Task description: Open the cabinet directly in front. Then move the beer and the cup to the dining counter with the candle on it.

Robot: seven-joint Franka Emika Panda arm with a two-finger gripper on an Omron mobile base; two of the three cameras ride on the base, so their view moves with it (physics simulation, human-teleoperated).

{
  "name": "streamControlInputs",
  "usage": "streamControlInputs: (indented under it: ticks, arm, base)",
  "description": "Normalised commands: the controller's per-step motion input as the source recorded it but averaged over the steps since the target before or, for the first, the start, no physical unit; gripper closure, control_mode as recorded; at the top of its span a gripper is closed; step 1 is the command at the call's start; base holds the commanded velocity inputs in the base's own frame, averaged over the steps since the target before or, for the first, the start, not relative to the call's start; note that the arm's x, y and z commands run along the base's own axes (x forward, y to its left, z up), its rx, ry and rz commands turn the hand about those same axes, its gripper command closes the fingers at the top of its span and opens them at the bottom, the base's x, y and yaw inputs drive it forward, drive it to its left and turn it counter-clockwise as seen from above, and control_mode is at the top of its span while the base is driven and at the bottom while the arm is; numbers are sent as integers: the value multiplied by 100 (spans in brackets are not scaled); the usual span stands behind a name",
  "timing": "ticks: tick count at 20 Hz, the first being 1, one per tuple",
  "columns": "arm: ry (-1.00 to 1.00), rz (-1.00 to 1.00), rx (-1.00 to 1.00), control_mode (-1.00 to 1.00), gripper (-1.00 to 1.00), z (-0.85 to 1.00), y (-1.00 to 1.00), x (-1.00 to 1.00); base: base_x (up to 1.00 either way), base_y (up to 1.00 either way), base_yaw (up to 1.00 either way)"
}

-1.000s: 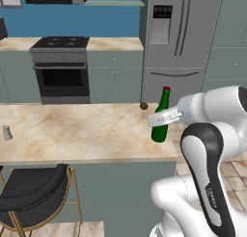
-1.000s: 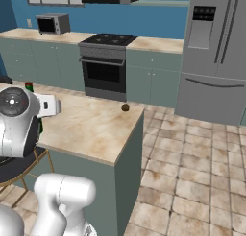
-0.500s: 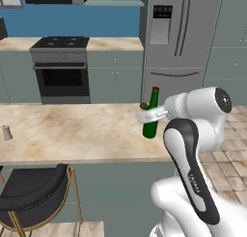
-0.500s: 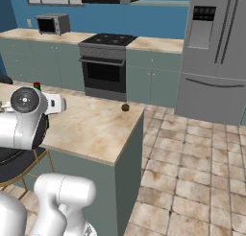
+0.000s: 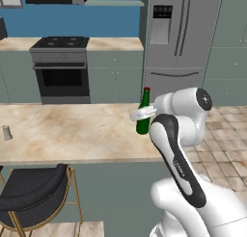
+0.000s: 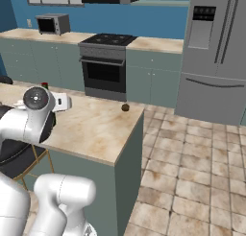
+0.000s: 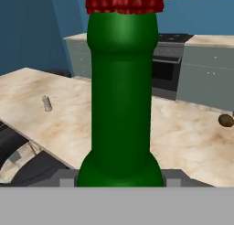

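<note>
The beer point(image 5: 143, 116), a dark green bottle with a red cap, stands upright in my gripper point(image 5: 140, 114), which is shut on its body. It is well above the right part of the dining counter point(image 5: 72, 135), its base clear of the top. In the hand view the beer point(image 7: 121, 91) rises between the fingers point(image 7: 64, 179), with the marble dining counter point(image 7: 183, 141) behind it. From the right base view only the beer's red cap point(image 6: 44, 85) peeks out behind my arm above the dining counter point(image 6: 96, 129). The cabinet and the cup are out of view.
A small grey cylinder point(image 5: 6, 132) stands at the counter's left end, and a small brown round thing point(image 6: 125, 107) near its far right corner. A black stool point(image 5: 34, 195) is tucked at the near side. Stove point(image 5: 60, 67) and fridge point(image 5: 178, 38) line the back wall.
My arm has carried the beer leftward over the counter, from near its right end toward the middle. The grip has stayed the same.
</note>
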Motion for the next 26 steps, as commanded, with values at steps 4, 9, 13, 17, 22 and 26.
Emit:
streamControlInputs:
  ticks: [4,9,13,17,22,26]
  arm:
    - [0,0,-2,-100,100,-21,7,49]
    - [0,0,-1,-100,100,-19,6,46]
    - [0,0,0,-100,100,-17,8,46]
    - [0,0,0,-100,100,-16,9,46]
    - [0,0,-1,-100,100,-14,9,44]
    - [0,0,-1,-100,100,-15,7,41]
  base:
    - [0,0,0]
    - [0,0,0]
    - [0,0,0]
    - [0,0,0]
    - [0,0,0]
    - [0,0,0]
